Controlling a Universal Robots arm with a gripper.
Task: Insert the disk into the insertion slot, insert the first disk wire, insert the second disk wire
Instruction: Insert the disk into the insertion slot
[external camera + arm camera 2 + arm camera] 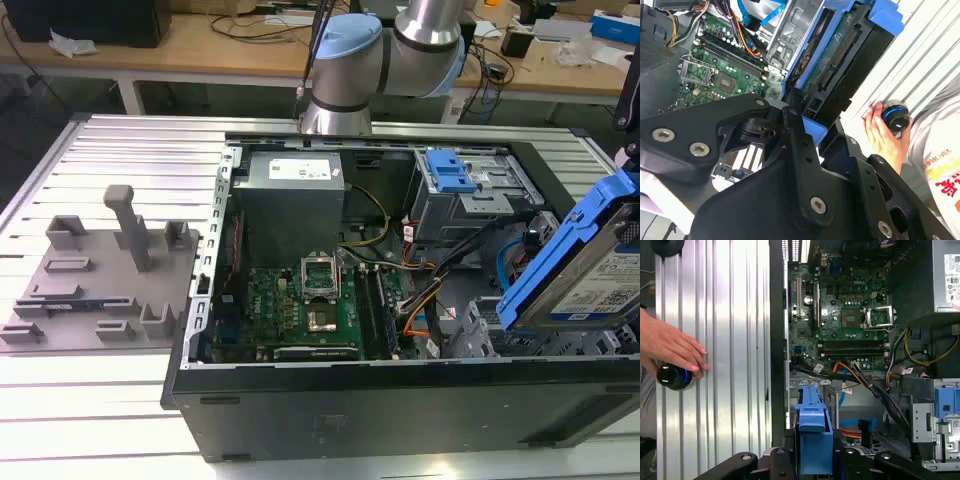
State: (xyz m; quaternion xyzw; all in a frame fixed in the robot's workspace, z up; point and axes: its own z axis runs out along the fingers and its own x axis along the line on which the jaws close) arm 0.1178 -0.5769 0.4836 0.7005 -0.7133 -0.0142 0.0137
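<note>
The disk (585, 275), a silver drive with a white label in a bright blue caddy, hangs tilted above the open computer case's corner at the exterior view's right. My gripper (813, 462) is shut on it, with black fingers (790, 117) pressing either side of the blue caddy (813, 432). In the second wrist view the disk's underside (840, 50) with its connector edge faces the camera. The insertion slot (492, 332), a low grey perforated cage, sits in the case just below and to the exterior view's left of the disk. A blue wire (510, 255) and an orange-yellow wire bundle (422, 305) lie loose near the slot.
The case (300, 400) lies open on a ribbed aluminium table (120, 150), motherboard (300, 305) exposed. A taller grey bay with a blue clip (450, 170) stands behind the slot. A grey fixture plate (90, 280) lies beside the case. A person's hand (675, 347) rests on a round knob (672, 377).
</note>
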